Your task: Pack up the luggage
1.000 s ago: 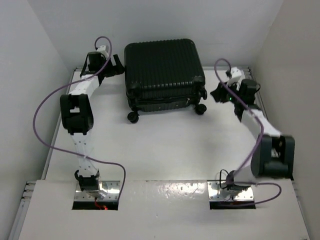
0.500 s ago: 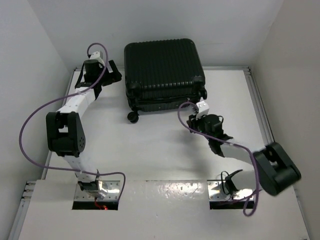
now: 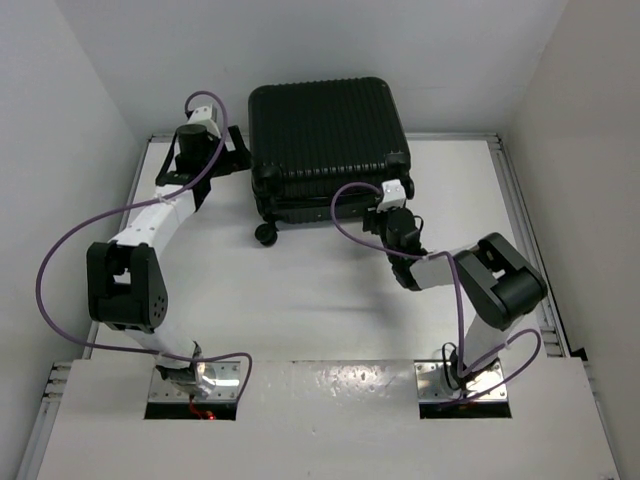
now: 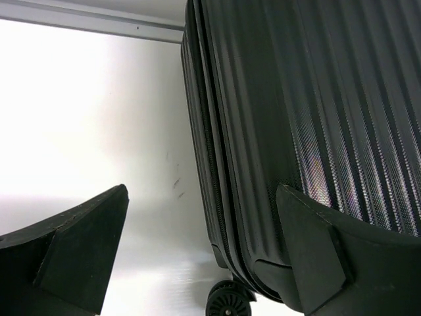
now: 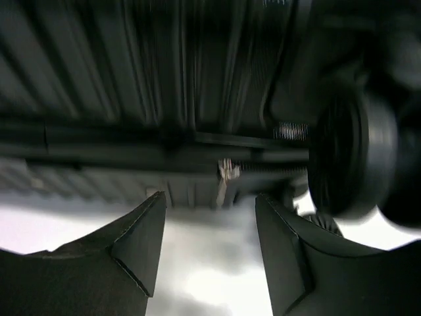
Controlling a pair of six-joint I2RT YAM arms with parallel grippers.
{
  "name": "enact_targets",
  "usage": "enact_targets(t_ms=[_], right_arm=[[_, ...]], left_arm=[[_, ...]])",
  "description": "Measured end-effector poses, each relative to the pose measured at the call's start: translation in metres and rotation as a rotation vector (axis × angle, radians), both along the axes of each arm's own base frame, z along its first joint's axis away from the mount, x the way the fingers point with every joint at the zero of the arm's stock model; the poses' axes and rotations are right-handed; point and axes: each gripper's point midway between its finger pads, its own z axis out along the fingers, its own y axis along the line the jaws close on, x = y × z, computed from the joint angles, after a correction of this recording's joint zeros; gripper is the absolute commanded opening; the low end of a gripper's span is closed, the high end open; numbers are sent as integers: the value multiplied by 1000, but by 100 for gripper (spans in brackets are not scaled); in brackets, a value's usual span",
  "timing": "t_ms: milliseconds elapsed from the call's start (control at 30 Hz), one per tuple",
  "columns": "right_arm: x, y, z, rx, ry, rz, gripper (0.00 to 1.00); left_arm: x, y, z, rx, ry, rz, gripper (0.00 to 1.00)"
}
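Suitcase [image 3: 325, 145] lies shut on table [image 3: 330, 290], lid not yet open, so packing not begun.

Left gripper [image 4: 200, 197]: jaws wide, nothing held. Suitcase side edge sits in gap, one finger by ribbed shell, other over bare table. Contact: can't tell.

Right gripper [image 5: 210, 204]: jaws partly apart, empty. Zipper pull [image 5: 227, 172] just ahead of gap, wheel [image 5: 345, 164] ahead and to right.

Risks:
- Right finger catches wheel, misses pull.
- Pull small, so pinch may slip.
- Sideways tug slides suitcase if left gripper doesn't brace it.
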Motion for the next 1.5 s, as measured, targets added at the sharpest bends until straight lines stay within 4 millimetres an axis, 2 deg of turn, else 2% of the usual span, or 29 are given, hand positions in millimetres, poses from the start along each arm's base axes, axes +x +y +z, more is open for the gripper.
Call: enact_targets(t_ms=[167, 333, 533, 667, 800, 867, 1000, 1133, 1300, 1400, 1500], right_arm=[[21, 1, 6, 15, -28, -38, 53], [27, -2, 5, 34, -29, -47, 52], [34, -13, -1, 35, -24, -47, 46], [31, -26, -7, 3, -24, -42, 46], [15, -41, -30, -43, 28, -40, 46], [13, -40, -32, -49, 35, -29, 46], [18, -35, -24, -36, 8, -7, 48], [23, -30, -13, -11, -29, 19, 55], [22, -22, -13, 15, -25, 56, 57], [22, -21, -13, 27, -21, 62, 52], [28, -20, -11, 37, -22, 58, 41]], left_arm=[[0, 2, -2, 11, 3, 8, 100], [0, 3, -2, 21, 2, 8, 100], [0, 3, -2, 24, 2, 5, 100], [0, 2, -2, 23, 2, -1, 100], [0, 1, -3, 23, 4, -4, 100], [0, 1, -4, 24, 5, -4, 100], [4, 0, -5, 25, 3, -7, 100], [8, -2, -8, 26, 7, -9, 100], [8, -4, -5, 25, 1, -12, 100], [8, -5, -5, 27, 0, -10, 100], [8, -4, -5, 26, 1, -5, 100]])
